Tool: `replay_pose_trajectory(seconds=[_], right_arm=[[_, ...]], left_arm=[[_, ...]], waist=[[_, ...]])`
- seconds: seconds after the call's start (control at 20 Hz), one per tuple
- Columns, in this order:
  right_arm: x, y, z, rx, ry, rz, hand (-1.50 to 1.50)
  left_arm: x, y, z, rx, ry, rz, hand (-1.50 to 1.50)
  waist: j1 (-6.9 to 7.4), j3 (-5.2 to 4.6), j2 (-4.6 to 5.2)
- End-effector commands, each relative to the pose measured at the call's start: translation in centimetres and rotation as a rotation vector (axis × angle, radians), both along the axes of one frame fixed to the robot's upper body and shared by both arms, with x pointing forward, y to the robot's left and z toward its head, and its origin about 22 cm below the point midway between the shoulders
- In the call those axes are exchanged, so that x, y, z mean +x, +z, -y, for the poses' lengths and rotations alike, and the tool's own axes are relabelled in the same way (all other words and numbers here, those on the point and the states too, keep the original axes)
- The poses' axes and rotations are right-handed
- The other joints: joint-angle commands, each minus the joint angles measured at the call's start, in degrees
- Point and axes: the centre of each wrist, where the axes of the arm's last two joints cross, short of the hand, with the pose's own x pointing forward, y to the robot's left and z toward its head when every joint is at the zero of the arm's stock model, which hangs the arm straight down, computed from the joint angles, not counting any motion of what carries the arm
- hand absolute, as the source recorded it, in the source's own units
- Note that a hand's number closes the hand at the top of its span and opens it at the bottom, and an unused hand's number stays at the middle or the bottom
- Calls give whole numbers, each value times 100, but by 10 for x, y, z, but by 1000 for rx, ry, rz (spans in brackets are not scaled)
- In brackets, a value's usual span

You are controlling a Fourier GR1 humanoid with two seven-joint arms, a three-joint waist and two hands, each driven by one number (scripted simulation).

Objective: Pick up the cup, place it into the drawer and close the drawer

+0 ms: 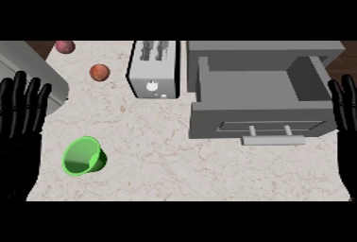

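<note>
Fingers straight and spread on both the left hand and right hand, holding nothing. Green cup stands upright on the marbled table; the grey drawer stands open beside a metal toaster.

Light is even and fairly bright across the pale tabletop, with no glare and no strong cast shadows. The open drawer is shaded a darker grey along its inner walls, and the cup shows a brighter green rim than its interior.

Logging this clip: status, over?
Left hand and right hand open, resting at edges. Green cup upright on counter, untouched. Drawer open. Path clear.
</note>
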Motion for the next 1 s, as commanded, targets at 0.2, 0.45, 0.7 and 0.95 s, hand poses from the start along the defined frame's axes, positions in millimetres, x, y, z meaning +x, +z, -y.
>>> replay_pose_trajectory(seconds=[0.2, 0.45, 0.7, 0.95], right_arm=[[-10, 2, -22, -9, 45, -75, -150], [0, -16, -14, 64, 154, -181, -150], [-7, -11, -18, 47, 146, -189, -150], [23, -13, -12, 63, 163, -171, -150]], left_arm=[[-10, -13, 0, 32, 191, 37, -150], [-8, -40, 5, -191, 204, -78, -150], [-15, -19, 24, -210, 203, -74, -150], [6, -9, 21, -197, 188, -82, -150]], waist=[[111, 64, 103], [102, 63, 112], [93, 67, 107], [100, 68, 116]])
